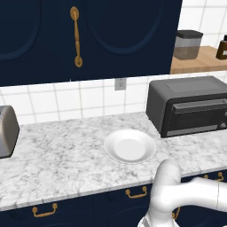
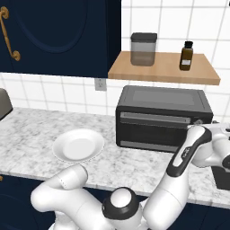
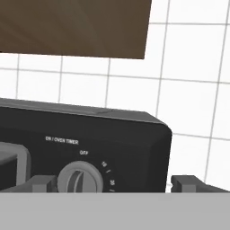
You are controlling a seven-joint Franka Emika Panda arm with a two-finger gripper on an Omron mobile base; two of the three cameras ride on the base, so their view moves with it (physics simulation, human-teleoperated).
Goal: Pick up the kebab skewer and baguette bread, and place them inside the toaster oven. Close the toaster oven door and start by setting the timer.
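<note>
End effector [image 3: 108, 183], fingers spread wide and empty, lines up on the timer knob [image 3: 78, 178] at the toaster oven [image 2: 164, 117]'s right edge on the surface, its door [image 2: 155, 130] shut; only the timer seems left.

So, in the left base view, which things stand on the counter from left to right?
Silver toaster at the left edge → white plate in the middle → toaster oven on the right, its door shut.
</note>
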